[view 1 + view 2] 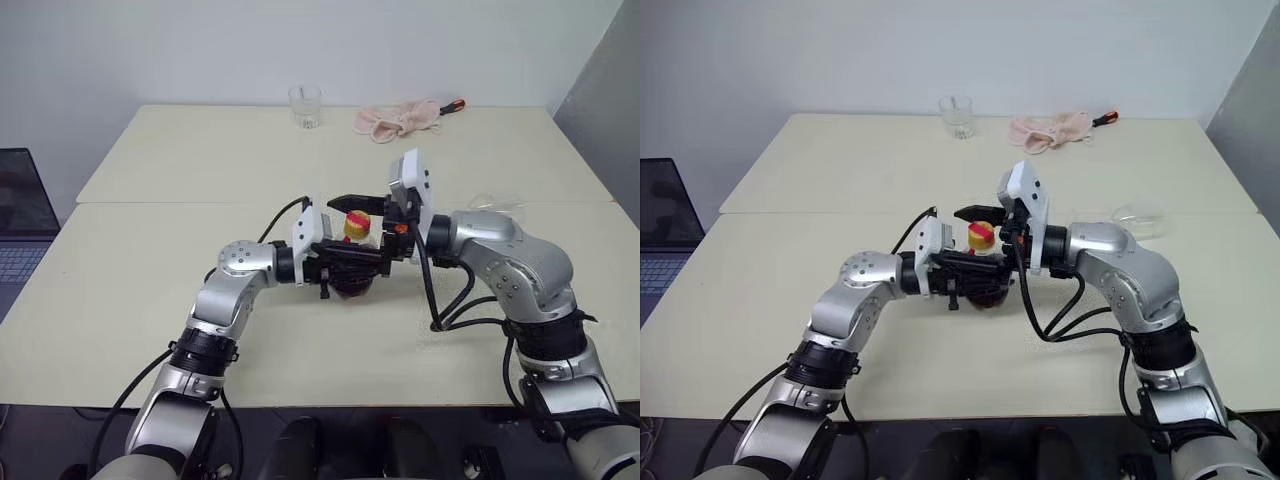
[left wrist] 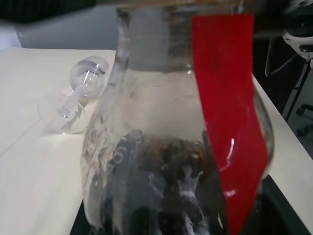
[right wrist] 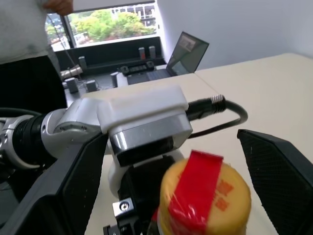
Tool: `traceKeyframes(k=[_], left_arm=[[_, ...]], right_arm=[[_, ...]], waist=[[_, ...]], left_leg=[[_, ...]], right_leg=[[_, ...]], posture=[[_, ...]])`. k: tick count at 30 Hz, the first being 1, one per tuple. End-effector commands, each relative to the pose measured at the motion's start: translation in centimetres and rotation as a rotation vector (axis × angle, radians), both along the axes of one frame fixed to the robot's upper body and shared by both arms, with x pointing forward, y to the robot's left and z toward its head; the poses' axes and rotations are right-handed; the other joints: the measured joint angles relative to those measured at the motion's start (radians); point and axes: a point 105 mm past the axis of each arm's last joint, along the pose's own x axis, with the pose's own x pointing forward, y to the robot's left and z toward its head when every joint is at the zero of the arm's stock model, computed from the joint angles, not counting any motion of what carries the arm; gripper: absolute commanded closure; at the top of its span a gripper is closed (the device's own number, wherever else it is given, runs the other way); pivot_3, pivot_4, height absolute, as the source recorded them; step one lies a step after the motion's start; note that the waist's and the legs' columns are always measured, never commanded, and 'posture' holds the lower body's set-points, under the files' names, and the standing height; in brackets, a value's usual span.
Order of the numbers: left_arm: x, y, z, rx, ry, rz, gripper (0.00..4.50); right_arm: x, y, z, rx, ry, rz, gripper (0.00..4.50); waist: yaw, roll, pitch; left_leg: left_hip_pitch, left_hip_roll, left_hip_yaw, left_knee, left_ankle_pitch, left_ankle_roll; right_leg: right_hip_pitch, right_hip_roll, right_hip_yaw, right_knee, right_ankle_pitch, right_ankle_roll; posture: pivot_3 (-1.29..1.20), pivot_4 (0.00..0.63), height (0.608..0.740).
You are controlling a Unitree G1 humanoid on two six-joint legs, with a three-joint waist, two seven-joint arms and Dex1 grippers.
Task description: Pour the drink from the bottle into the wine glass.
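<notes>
- We see the bottle (image 1: 983, 262) held upright over the middle of the tabletop (image 1: 790, 290), nearer the front edge than the back, with the left gripper (image 1: 975, 268) clamped tight around its body from the left side.
- The right gripper (image 1: 985, 222) comes in from the right, level with the cap (image 1: 981, 236); its two black fingers (image 3: 281, 176) stand wide apart on either side of the cap, and we see a gap between each finger and the cap.
- The cap is yellow with a red strip across its top, and it is on the bottle.
- Inside the bottle, the dark brown drink (image 2: 161, 196) fills only the lower part; the clear upper part sits above it, and the red label (image 2: 230, 122) runs down the side past the drink's surface.
- The wine glass (image 1: 1137, 217) lies on its side towards the right edge of the tabletop, well apart from the bottle and both grippers; we cannot make out any liquid in it.
- A short clear tumbler (image 1: 956, 116) stands upright by the back edge, and it looks empty.
- A pink cloth (image 1: 1052, 129) lies at the back edge to the tumbler's right, with a red-handled tool (image 1: 1104, 118) just beside it.
- A laptop (image 1: 662, 230) sits off the tabletop's left edge.
</notes>
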Motion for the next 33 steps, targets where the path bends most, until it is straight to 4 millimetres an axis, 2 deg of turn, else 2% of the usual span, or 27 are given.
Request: traceKeyframes(k=[1, 6, 11, 23, 33], left_arm=[[-0.9, -0.6, 1.7, -0.036, -0.066, -0.039, 2.81], [-0.9, -0.4, 1.7, -0.036, -0.064, -0.026, 2.81], [-1.1, -0.5, 1.6, -0.037, -0.061, -0.024, 2.81], [-0.9, -0.4, 1.6, -0.041, -0.061, -0.003, 2.83], [-0.8, -0.4, 1.6, -0.043, -0.061, 0.003, 2.83]], right_arm=[[1.0, -1.2, 1.1, -0.015, -0.066, -0.019, 0.00], [1.4, -2.6, 1.3, -0.029, -0.063, 0.007, 0.00], [2.9, -3.8, 2.2, -0.033, -0.077, -0.013, 0.00], [1.3, -2.9, 2.5, -0.053, -0.091, 0.114, 0.00], [1.2, -2.6, 3.6, -0.023, -0.097, 0.143, 0.00]], waist=[[0.000, 0.000, 0.000], [0.000, 0.000, 0.000], [-0.001, 0.000, 0.000], [0.000, 0.000, 0.000], [0.000, 0.000, 0.000]], left_leg=[[0.000, 0.000, 0.000, 0.000, 0.000, 0.000], [0.000, 0.000, 0.000, 0.000, 0.000, 0.000], [0.000, 0.000, 0.000, 0.000, 0.000, 0.000], [0.000, 0.000, 0.000, 0.000, 0.000, 0.000], [0.000, 0.000, 0.000, 0.000, 0.000, 0.000]], right_leg=[[0.000, 0.000, 0.000, 0.000, 0.000, 0.000], [0.000, 0.000, 0.000, 0.000, 0.000, 0.000], [0.000, 0.000, 0.000, 0.000, 0.000, 0.000], [0.000, 0.000, 0.000, 0.000, 0.000, 0.000], [0.000, 0.000, 0.000, 0.000, 0.000, 0.000]], posture=[[0.00, 0.150, 0.740], [0.00, 0.150, 0.740], [0.00, 0.150, 0.740], [0.00, 0.150, 0.740], [0.00, 0.150, 0.740]])
